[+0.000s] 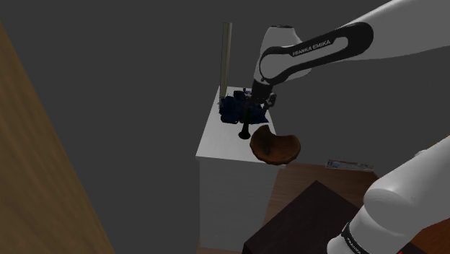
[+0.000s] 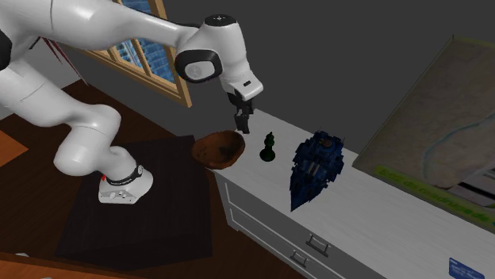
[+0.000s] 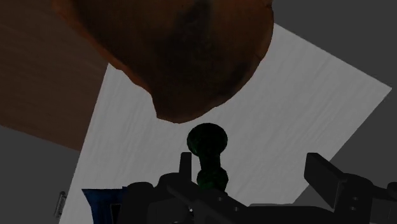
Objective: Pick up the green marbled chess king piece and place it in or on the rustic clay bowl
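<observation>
A dark green chess king (image 2: 269,148) stands upright on the white cabinet top (image 2: 381,214), just beside the brown clay bowl (image 2: 220,149), which sits at the cabinet's end. My gripper (image 2: 240,123) hangs open a little above the surface, over the gap between bowl and king. In the wrist view the king (image 3: 207,149) rises close to one finger (image 3: 185,164), the other finger (image 3: 324,178) stands far off, and nothing is clasped. The bowl (image 3: 178,57) lies beyond the king. From the shoulder view the king (image 1: 246,130) stands next to the bowl (image 1: 275,144), below the gripper (image 1: 254,112).
A dark blue ship-like model (image 2: 316,166) lies on the cabinet just past the king. A large map panel (image 2: 428,135) leans on the wall behind. Drawer fronts (image 2: 317,244) line the cabinet's long side. The cabinet top (image 1: 216,144) ends near the bowl.
</observation>
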